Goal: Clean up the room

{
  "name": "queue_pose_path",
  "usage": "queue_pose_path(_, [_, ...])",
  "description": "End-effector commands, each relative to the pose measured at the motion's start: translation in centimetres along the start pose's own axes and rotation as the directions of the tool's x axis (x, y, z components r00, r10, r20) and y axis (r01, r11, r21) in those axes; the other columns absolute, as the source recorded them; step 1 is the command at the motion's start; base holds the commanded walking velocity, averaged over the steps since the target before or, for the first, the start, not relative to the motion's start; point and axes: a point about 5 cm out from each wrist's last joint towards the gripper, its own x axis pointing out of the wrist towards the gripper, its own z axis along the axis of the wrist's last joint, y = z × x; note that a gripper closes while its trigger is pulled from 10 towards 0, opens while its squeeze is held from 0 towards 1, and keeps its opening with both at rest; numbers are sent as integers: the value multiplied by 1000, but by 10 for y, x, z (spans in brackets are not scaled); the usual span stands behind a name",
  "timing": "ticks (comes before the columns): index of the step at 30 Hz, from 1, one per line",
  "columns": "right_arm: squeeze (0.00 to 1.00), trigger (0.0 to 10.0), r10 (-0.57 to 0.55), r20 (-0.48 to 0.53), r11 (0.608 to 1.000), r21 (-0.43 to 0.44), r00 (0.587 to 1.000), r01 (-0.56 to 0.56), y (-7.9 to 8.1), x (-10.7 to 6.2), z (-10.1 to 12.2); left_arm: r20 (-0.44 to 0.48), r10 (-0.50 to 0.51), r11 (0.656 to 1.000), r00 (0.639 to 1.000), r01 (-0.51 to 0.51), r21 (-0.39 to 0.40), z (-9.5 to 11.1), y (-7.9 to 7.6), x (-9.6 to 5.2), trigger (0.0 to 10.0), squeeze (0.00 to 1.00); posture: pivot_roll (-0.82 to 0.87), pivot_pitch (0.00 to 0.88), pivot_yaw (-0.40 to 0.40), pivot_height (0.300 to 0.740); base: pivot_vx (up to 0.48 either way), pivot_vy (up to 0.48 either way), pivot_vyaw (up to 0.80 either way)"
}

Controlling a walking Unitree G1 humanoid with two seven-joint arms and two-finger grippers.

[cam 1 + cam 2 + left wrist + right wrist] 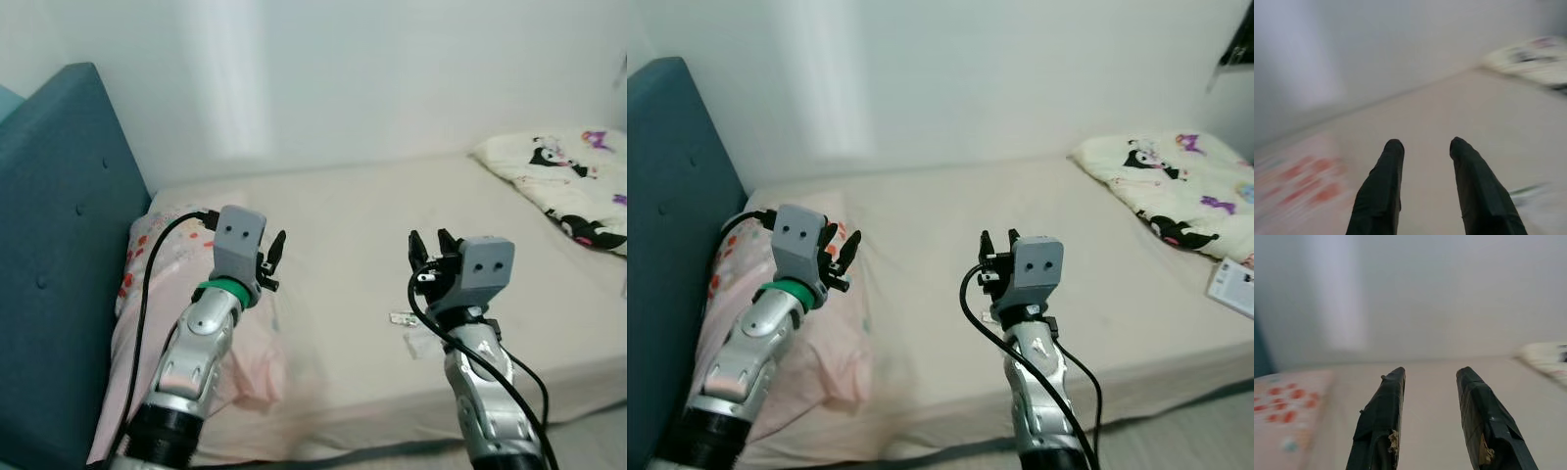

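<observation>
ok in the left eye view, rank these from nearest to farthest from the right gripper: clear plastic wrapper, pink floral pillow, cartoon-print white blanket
1. Clear plastic wrapper, on the bed just beside the right gripper.
2. Pink floral pillow, to its left by the blue headboard.
3. Cartoon-print white blanket, far right corner.

My left gripper (1422,149) has its black fingers (1378,196) parted and empty above the beige mattress (1440,117). I see a blurred, red-patterned pillow (1298,183) to one side, a white wall (1376,44) beyond.
</observation>
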Motion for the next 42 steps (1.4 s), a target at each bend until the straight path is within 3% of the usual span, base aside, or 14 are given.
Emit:
queue_pose_path(1, [0,10000,-2,1,1000,12,1000,2,1,0,0,-10,12,1000,1000,-12,19,-2,5,-1,10000,0,-164,0,91,733,0,-454,0])
queue_pose_path(19, [0,10000,7,4,1000,18,1000,-7,4,-1,-1,-9,4,1000,1000,-3,20,-2,3,1,10000,0,-168,0,95,733,0,-429,0])
queue_pose_path(42, [0,10000,7,0,1000,20,1000,-7,4,-3,-2,-20,-2,1000,1000,2,10,-2,0,3,10000,0,-173,0,101,733,0,92,0])
